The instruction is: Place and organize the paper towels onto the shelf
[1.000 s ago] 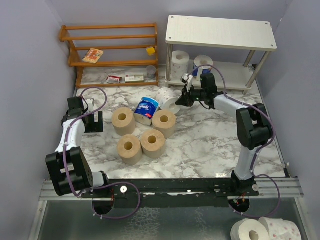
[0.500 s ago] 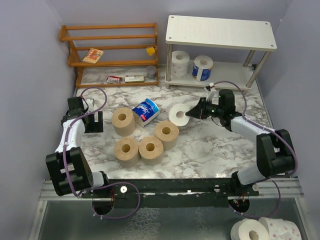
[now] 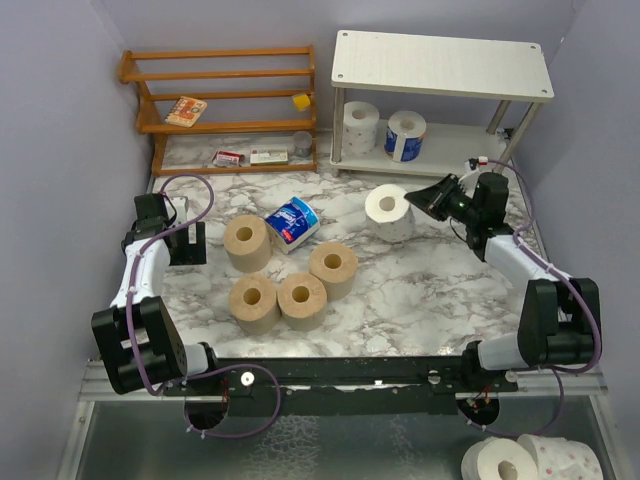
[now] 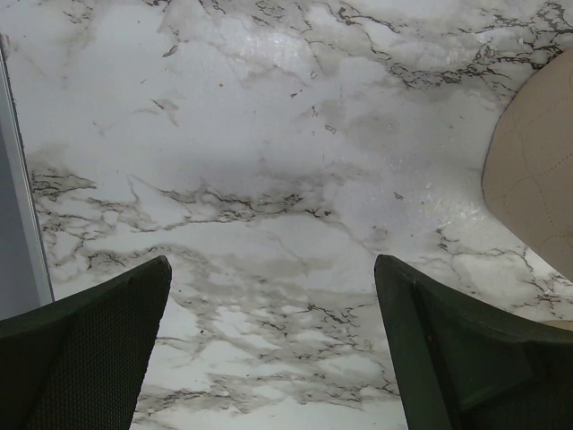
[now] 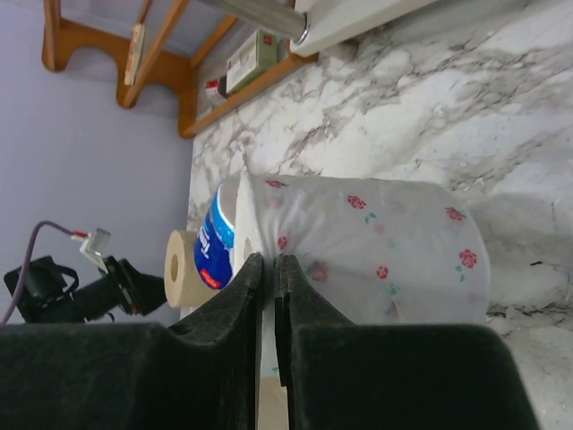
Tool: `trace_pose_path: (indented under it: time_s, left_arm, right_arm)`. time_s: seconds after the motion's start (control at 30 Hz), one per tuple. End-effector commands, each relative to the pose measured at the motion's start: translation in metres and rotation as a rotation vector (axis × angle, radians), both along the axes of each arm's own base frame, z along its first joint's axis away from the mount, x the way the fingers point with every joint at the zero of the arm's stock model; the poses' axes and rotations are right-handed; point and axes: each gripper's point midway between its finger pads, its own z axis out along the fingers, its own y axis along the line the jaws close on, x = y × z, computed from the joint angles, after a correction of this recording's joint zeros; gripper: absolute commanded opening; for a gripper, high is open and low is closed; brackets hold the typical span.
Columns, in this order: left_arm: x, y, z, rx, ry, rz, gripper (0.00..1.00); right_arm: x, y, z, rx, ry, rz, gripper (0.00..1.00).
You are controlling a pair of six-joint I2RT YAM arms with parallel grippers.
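A white dotted roll (image 3: 388, 212) stands upright on the marble desk (image 3: 420, 290), core facing up, in front of the shelf (image 3: 440, 62) and apart from it. Just at its right side sits the right claw (image 3: 415, 194), its fingers (image 5: 233, 313) pressed almost together with only a thin slit between them; the wrist view shows the roll's flowered side (image 5: 376, 260) right behind the tips, but whether they nip its wrapper cannot be told. On the shelf's lower board stand a second dotted roll (image 3: 361, 124) and a blue-and-white roll (image 3: 406, 134), side by side. Left of the desk's middle another blue-wrapped roll (image 3: 293, 222) lies on its side, with four tan rolls (image 3: 301, 299) upright in a loose cluster near it. The left claw (image 3: 187, 243) hangs at the far left, spread wide over bare marble and holding nothing, one tan roll's edge (image 4: 537, 179) showing at the right of its wrist view. A wooden rack (image 3: 225, 100) stands at the back left
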Motion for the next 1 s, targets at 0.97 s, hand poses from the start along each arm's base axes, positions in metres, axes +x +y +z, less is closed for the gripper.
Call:
trace_pose_path:
  time_s: [0.97]
  left_arm:
    - [0.005, 0.002, 0.009, -0.002, -0.024, -0.005, 0.99]
  right_arm:
    - [0.025, -0.074, 0.025, 0.086, 0.002, -0.223, 0.01]
